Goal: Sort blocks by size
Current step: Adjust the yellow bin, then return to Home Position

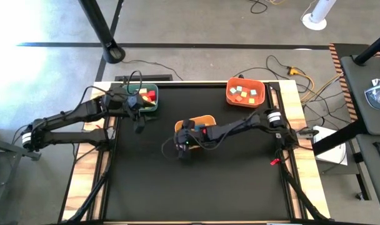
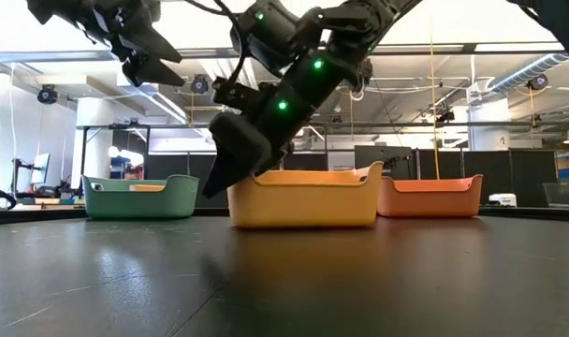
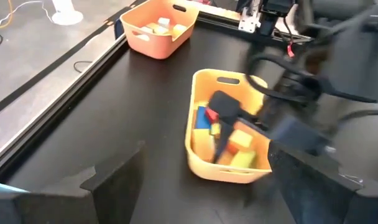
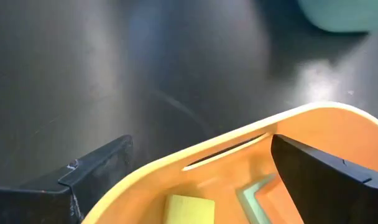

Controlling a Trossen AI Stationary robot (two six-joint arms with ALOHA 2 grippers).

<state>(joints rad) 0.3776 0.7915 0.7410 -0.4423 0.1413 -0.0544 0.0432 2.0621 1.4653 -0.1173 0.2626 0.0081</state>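
**Blocks all binned, both arms up over the bins**

From where I'm standing no loose block shows on the black table (image 1: 196, 181); the blocks (image 3: 229, 140) sit in the yellow bin (image 3: 201, 155) mid-table, more in the orange bin (image 1: 245, 93) and the green bin (image 1: 144, 99). Right gripper (image 4: 201, 171) hangs over the yellow bin's rim, fingers spread, nothing between them; left gripper (image 3: 204, 180) hovers by the green bin, also wide open and empty. These look like small, light, rigid blocks, probably smooth-faced; I'd pinch one across two flat opposite sides, longer bars across the narrow width near the middle.
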